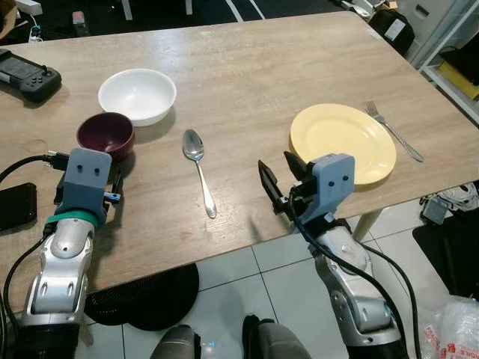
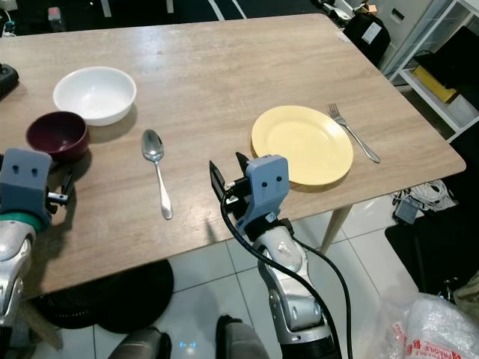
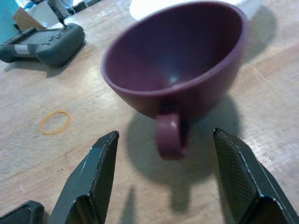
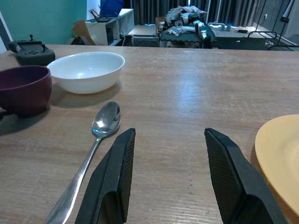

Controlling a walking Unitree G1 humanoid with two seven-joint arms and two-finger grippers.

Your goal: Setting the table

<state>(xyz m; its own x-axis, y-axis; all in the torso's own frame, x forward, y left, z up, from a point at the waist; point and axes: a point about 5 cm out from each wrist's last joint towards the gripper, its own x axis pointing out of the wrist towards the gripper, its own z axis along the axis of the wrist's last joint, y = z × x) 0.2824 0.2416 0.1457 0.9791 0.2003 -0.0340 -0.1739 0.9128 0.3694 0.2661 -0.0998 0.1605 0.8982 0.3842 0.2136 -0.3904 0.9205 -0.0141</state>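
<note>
A dark purple cup [image 1: 105,134] stands on the wooden table [image 1: 247,75], touching the near side of a white bowl [image 1: 138,96]. My left gripper [image 3: 163,186] is open just short of the cup, its handle [image 3: 169,135] pointing at the gap between the fingers. A metal spoon [image 1: 199,169] lies in the middle of the table. To its right sit a yellow plate [image 1: 343,142] and a fork [image 1: 394,131]. My right gripper [image 1: 283,179] is open over the near table edge, between spoon and plate, with nothing in it.
A black game controller [image 1: 28,75] lies at the far left and a black phone [image 1: 16,205] by the left edge. A rubber band [image 3: 55,122] lies on the wood near the cup. White floor tiles and a round black base [image 1: 142,298] lie below the table's near edge.
</note>
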